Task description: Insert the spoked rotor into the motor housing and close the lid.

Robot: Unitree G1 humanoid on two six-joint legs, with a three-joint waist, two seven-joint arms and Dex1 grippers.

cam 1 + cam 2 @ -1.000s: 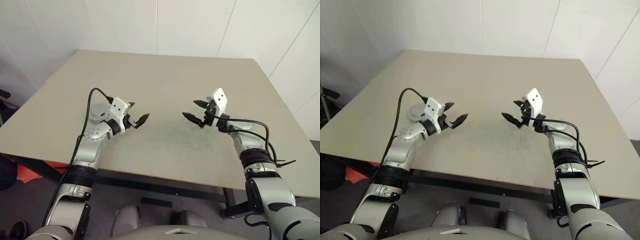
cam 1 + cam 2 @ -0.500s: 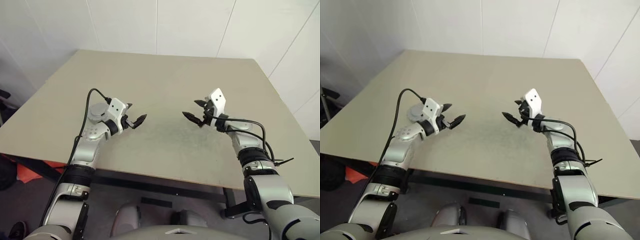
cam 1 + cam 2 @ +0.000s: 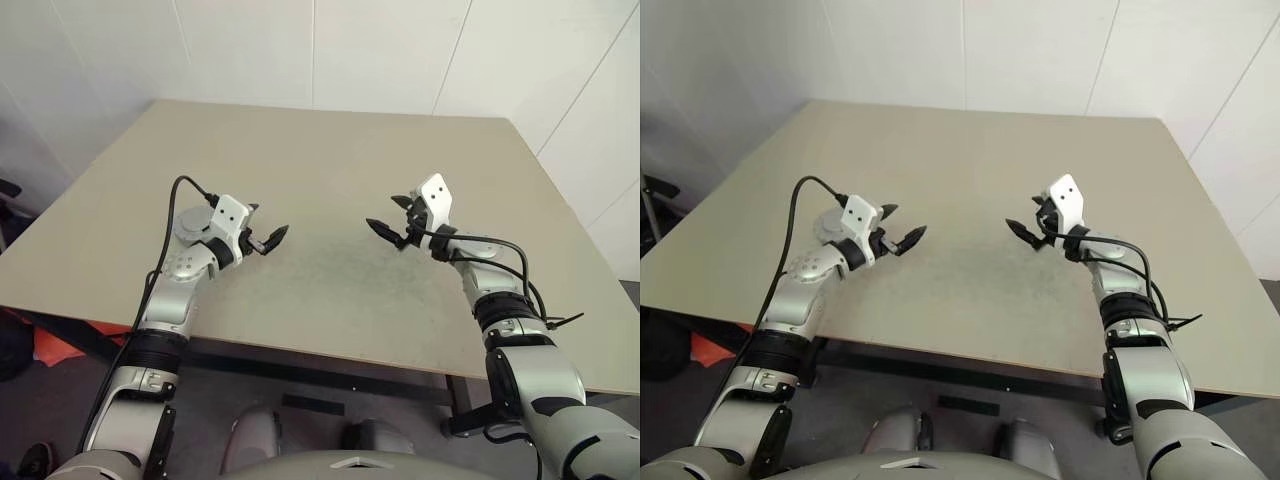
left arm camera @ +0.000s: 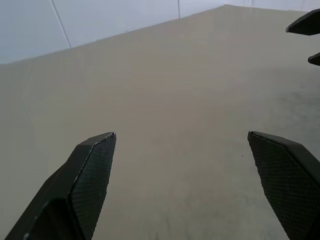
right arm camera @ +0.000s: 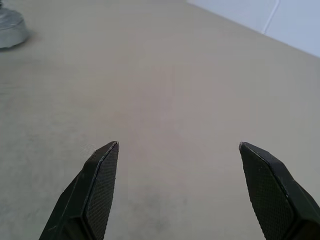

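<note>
Hovering both tools over the beige worktop [image 3: 330, 170], left tool [image 3: 265, 239] and right tool [image 3: 388, 226] spread apart and empty; a silvery round object [image 5: 10, 30] is cut off at the right wrist view's edge, unidentifiable.

In the right wrist view, a silvery round object [image 5: 10, 31] sits at the frame's corner on the table [image 5: 165, 90], cut off by the edge; what it is cannot be told. In the left wrist view, the right gripper's fingertips [image 4: 304, 22] are cropped by the frame edge.
</note>
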